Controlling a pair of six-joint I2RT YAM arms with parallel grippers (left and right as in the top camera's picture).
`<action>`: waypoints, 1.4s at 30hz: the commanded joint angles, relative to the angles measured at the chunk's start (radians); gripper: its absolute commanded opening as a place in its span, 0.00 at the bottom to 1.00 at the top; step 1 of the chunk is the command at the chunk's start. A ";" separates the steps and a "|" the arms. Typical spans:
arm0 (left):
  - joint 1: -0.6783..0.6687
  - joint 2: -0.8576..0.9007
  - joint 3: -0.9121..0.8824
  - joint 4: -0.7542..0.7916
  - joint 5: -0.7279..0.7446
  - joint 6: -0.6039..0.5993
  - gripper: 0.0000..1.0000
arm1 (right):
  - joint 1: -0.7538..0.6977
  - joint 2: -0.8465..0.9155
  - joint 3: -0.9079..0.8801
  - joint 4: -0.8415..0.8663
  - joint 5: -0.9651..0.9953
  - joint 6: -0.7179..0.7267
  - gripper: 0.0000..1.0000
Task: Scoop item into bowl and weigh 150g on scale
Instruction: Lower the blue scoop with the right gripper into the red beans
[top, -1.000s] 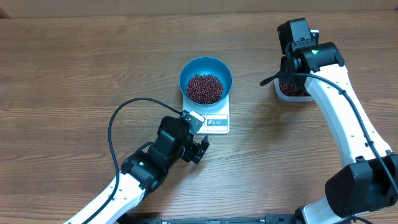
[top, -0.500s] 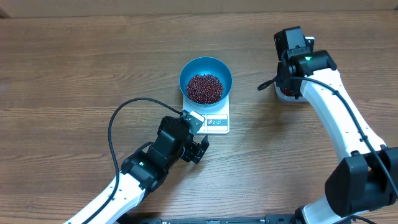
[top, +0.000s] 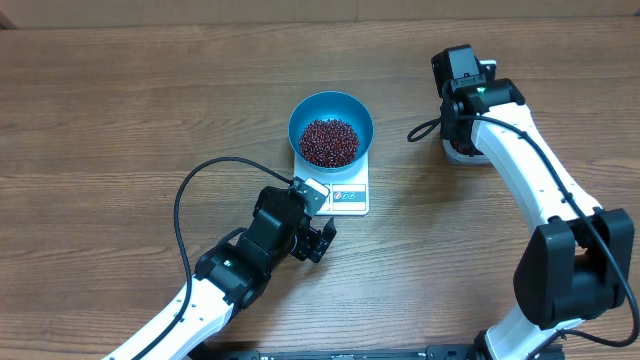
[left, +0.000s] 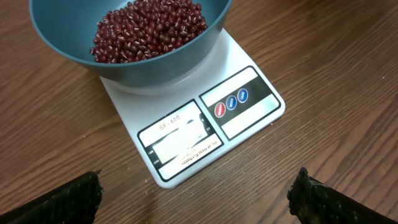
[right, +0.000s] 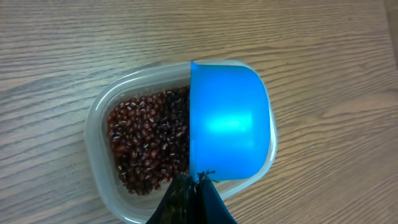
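Overhead: right gripper (right: 193, 199), clamped on scoop (right: 230, 121), swung toward 9 o'clock over tub (right: 99, 124); likely reloading. Left gripper (left: 199, 202) fingers stayed apart at 6 o'clock of scale (left: 242, 102).

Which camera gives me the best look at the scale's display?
The left wrist view: the scale appears close up, with its display and buttons unobstructed. Overhead shows it small, partly under the bowl. The right wrist view misses it.

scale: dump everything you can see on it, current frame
The scale is a flat white plastic-looking square with rounded corners, lying level on the wooden table. Its robot-side edge carries a black-framed display window, reading washed out, and three round buttons, one red, two blue. The blue bowl of beans sits on its far part, overhanging it.
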 joint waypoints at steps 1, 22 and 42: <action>0.000 0.002 -0.006 0.000 -0.013 -0.009 0.99 | -0.016 -0.001 -0.002 -0.002 0.039 -0.003 0.04; 0.000 0.002 -0.006 0.000 -0.013 -0.009 0.99 | -0.030 0.031 -0.002 -0.037 -0.007 -0.003 0.04; 0.000 0.002 -0.006 0.000 -0.013 -0.009 1.00 | -0.030 0.030 0.027 -0.054 -0.258 -0.002 0.04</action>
